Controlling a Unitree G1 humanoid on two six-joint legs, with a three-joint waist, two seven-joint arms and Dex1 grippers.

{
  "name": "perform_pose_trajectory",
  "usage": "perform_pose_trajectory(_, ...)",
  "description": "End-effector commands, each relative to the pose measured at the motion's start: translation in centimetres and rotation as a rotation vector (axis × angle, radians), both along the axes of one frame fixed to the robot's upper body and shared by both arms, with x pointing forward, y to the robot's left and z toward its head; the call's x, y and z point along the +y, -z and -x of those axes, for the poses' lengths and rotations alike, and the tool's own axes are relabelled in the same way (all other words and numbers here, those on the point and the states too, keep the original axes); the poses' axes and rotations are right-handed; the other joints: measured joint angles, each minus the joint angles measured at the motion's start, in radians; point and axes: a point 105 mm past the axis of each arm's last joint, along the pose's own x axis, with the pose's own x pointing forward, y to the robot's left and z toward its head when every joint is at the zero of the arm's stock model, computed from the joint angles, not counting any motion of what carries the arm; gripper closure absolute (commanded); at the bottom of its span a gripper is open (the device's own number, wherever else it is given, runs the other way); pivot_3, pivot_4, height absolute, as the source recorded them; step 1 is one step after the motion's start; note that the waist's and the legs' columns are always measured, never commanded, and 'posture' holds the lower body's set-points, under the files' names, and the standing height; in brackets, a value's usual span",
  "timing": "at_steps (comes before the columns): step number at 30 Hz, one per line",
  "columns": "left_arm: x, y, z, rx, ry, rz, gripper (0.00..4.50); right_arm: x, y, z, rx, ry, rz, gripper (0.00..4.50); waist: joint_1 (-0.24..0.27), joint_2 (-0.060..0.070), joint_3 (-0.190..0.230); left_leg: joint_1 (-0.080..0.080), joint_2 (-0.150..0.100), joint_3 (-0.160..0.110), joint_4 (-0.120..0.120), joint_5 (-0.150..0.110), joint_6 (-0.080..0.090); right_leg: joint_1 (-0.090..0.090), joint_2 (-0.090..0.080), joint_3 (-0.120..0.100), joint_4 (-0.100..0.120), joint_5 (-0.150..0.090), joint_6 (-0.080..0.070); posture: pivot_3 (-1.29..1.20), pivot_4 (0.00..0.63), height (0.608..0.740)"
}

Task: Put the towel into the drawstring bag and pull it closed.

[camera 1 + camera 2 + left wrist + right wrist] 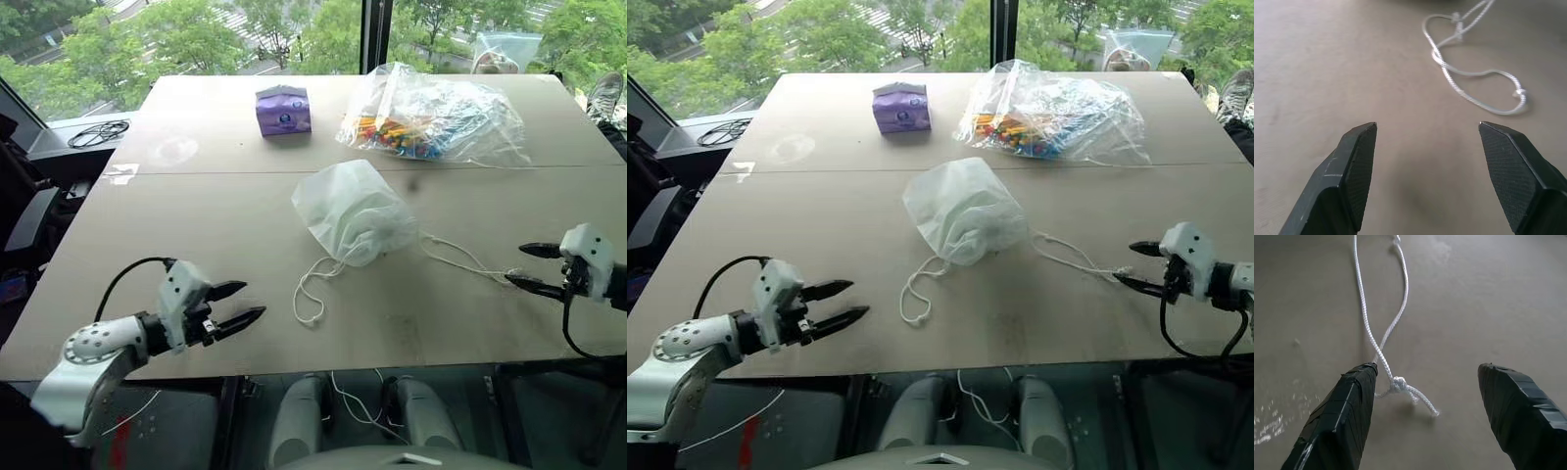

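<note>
My left hand and right hand are spread and empty; the drawstring bag looks cinched, so I probably let its cords go.

A bare grey-brown table runs up to a window with green trees outside. Toward its far edge stands a small purple carton. Well to the right of it lies a clear crinkly plastic bag of colourful items. Off the table's far left corner, a coil of black cable rests on a light grey ledge.
</note>
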Motion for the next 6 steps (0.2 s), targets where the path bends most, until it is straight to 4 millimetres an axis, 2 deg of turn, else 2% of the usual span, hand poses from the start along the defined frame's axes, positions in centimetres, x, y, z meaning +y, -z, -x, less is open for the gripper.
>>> perform_pose_trajectory(1,0.1,-1.7,-0.3,-0.078,-0.02,0.019,1.11,0.3,-2.9,-0.4,-0.056,-0.009,-0.099,0.97,0.0,0.0,0.0,0.0,0.0,0.0,0.0,0.0,0.0,0.0,0.0,0.0,0.0,0.0,0.0,0.0,0.15,0.738)
perform_pose_trajectory(6,-0.6,-2.8,-0.7,-0.116,-0.031,0.042,1.11,-1.3,-3.6,0.0,-0.065,0.059,-0.102,0.97,0.005,0.0,0.0,0.0,0.0,0.0,0.0,0.0,0.0,0.0,0.0,0.001,0.0,0.0,0.0,0.0,0.15,0.738)
